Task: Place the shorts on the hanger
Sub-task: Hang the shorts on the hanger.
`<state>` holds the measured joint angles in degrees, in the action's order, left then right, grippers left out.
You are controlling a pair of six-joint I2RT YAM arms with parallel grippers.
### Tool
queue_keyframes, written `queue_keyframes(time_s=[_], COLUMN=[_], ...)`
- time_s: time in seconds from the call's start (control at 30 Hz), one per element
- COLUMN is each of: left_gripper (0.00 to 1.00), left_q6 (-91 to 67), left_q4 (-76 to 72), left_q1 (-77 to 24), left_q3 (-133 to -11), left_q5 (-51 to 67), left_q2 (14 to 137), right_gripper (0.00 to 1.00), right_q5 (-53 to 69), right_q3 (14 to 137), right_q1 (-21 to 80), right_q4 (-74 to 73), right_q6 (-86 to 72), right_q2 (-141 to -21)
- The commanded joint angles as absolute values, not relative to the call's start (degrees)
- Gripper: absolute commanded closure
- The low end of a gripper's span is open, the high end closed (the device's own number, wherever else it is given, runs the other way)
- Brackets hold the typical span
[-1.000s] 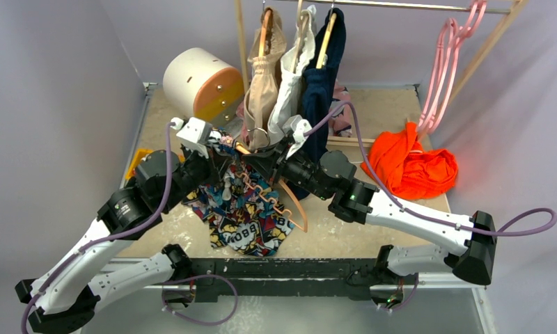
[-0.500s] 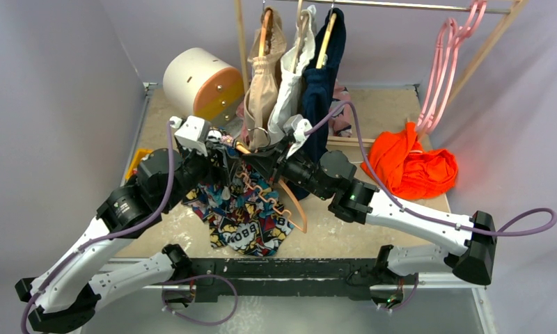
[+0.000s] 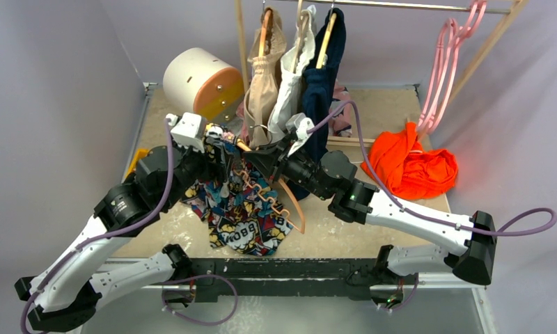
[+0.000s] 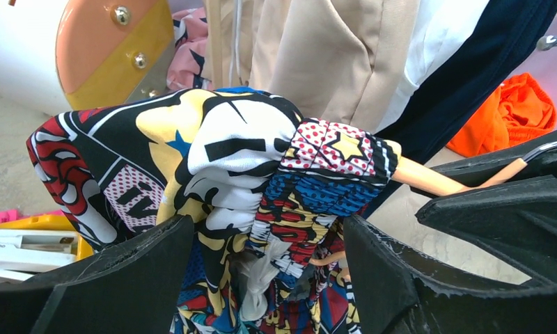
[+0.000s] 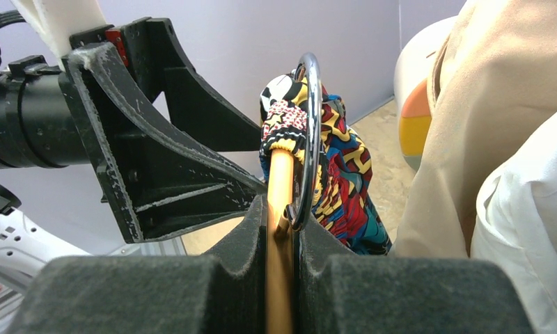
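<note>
We clamp the hanger (image 5: 279, 195) at its neck with our right pincer (image 5: 283, 278) to steady it aloft. Our left pincer (image 4: 262, 236) gapes open around the shorts (image 4: 241, 153), whose waistband sits bunched over one hanger arm.

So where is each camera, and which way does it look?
Top: high behind the robot, looking down at the table; left arm and right arm show.
Left wrist: rides that arm, facing the shorts; open left hand frames them.
Right wrist: rides that arm, facing the hanger; right hand grips it.
All share shorts and hanger.
</note>
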<state>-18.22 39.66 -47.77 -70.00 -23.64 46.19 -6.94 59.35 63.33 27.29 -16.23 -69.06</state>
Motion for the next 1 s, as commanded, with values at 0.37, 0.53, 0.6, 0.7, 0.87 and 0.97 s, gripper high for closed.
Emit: queue_keyframes(time_s=[0.37,0.53,0.6,0.7,0.87,0.97], left_gripper=[0.19,0.18,0.18,0.18,0.17,0.19], left_q6=[-17.27,-17.05,-17.05,-16.92,-16.53,-16.33], left_q4=[41.92,41.07,40.37,39.7,39.01,39.22], left_q1=[-47.9,-47.9,-47.9,-47.88,-47.9,-47.89], left_q3=[-68.17,-67.59,-67.51,-67.39,-66.4,-66.03], left_q5=[-27.09,-27.25,-27.25,-27.79,-29.88,-31.73], left_q2=[45.23,45.5,45.52,45.65,45.99,46.34], right_gripper=[1.0,1.0,1.0,1.0,1.0,1.0], right_q5=[-10.85,-10.49,-10.3,-10.13,-9.61,-9.13], right_q3=[63.93,64.79,65.14,65.37,65.49,65.48], right_q1=[63.52,63.5,63.47,63.5,63.46,63.46], right_q4=[37.5,38.14,38.14,38.31,38.58,38.74], right_q6=[-18.1,-18.83,-18.97,-19.32,-19.73,-20.16], right_q2=[-69.13,-70.43,-70.93,-71.4,-71.8,-72.02])
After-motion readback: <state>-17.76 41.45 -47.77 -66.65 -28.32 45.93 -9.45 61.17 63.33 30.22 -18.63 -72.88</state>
